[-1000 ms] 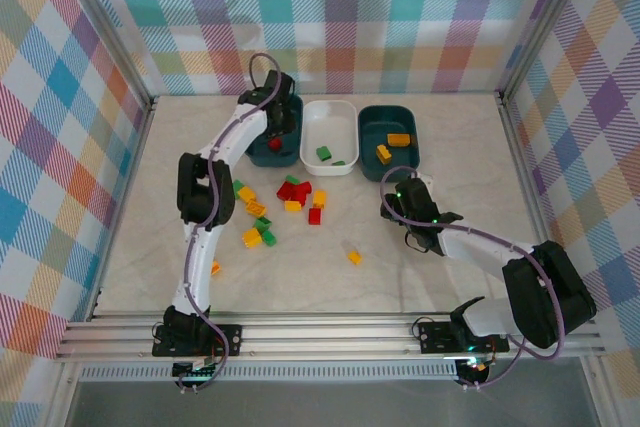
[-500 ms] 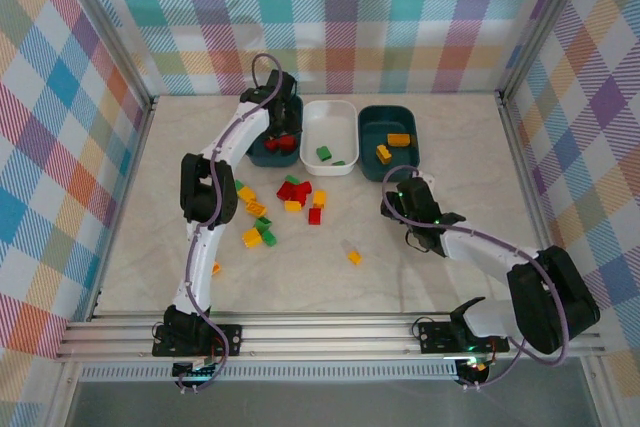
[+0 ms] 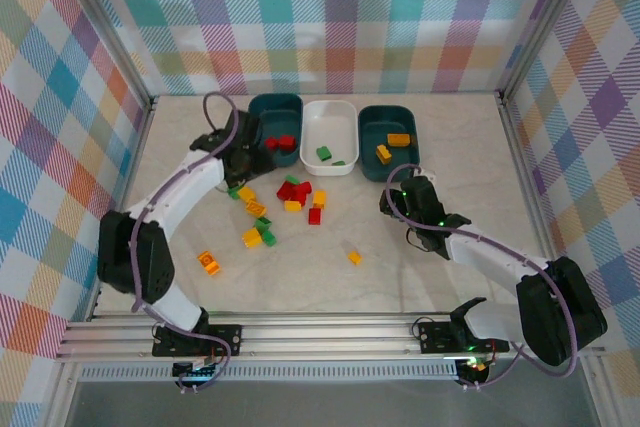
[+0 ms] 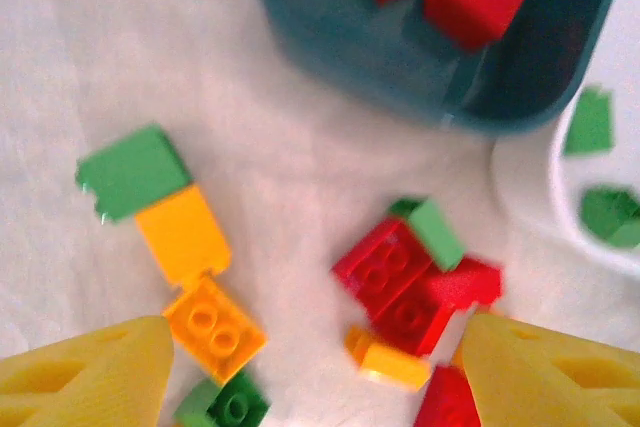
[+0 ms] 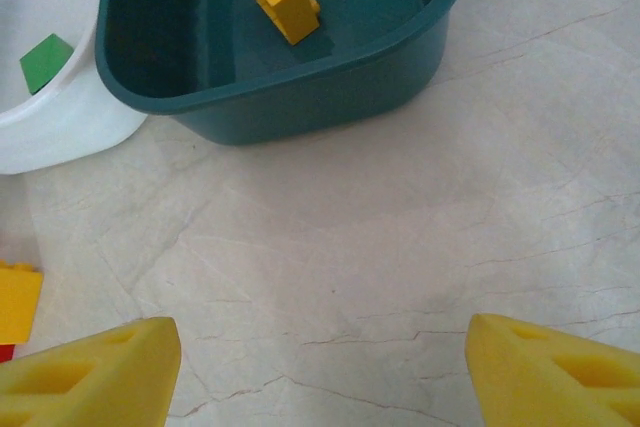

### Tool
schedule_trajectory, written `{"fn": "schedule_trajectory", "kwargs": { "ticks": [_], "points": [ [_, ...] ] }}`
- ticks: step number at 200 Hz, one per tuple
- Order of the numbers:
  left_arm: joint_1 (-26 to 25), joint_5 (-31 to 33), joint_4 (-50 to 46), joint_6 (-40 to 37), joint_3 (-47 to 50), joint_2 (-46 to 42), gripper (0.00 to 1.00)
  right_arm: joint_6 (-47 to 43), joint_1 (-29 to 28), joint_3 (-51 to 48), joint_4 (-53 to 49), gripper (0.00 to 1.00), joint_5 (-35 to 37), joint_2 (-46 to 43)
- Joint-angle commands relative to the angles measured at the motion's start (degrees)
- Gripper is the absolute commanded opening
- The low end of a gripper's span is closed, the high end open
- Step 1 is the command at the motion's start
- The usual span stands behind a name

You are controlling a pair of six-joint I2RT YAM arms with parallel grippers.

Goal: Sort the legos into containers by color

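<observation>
Left claw (image 3: 240, 162) has quit the dark teal tub (image 3: 275, 100), two red legos (image 3: 278, 143) inside

Three shallow rounded plastic tubs stand in a row at the far side of the bench (image 3: 470, 147): a dark teal tub (image 3: 275, 102) holding two red plastic bricks (image 3: 287, 141), a white tub (image 3: 331, 107) with two green bricks (image 3: 323, 153), and a second dark teal tub (image 3: 389, 111) with two yellow-orange bricks (image 3: 399, 138). Mixed red, green and yellow bricks (image 3: 295, 191) cluster loosely just before them; one orange brick (image 3: 209, 263) and one yellow brick (image 3: 354, 257) lie apart, nearer
</observation>
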State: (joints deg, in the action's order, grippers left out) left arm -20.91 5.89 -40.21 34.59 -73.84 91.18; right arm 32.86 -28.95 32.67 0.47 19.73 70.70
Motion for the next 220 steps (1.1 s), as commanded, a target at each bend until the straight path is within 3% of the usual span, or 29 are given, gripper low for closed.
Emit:
{"fn": "schedule_trajectory", "kwargs": {
  "ticks": [1, 29, 61, 81, 160, 220],
  "points": [
    [-5.63, -2.65, 4.37, -1.93, 5.03, -0.36, 0.74, 1.36, -0.32, 0.46, 0.75, 0.75, -2.03, 0.93],
    [-15.77, 0.07, 4.81, -4.24, 5.12, 1.83, 0.71, 1.94, -0.3, 0.23, 0.38, 0.75, -2.33, -0.09],
    [-20.98, -0.14, 7.77, -0.83, 4.25, 7.67, 0.69, 2.29, -0.32, -0.07, 0.67, 0.75, -2.45, 0.19],
    [-21.49, 2.88, 5.12, 0.91, 1.75, 11.8, 0.68, 2.08, -0.32, 0.21, 0.33, 0.75, -1.98, 0.68],
    [-21.62, 2.54, 8.22, -2.1, -2.98, 22.35, 0.63, 2.03, -0.3, 0.66, 0.15, 0.76, -2.51, 1.2],
    [-21.89, 2.12, 6.22, -4.18, -7.45, 23.97, 0.32, 2.14, -0.32, 0.52, -0.03, 0.76, -2.66, 0.54]
  ]
}}
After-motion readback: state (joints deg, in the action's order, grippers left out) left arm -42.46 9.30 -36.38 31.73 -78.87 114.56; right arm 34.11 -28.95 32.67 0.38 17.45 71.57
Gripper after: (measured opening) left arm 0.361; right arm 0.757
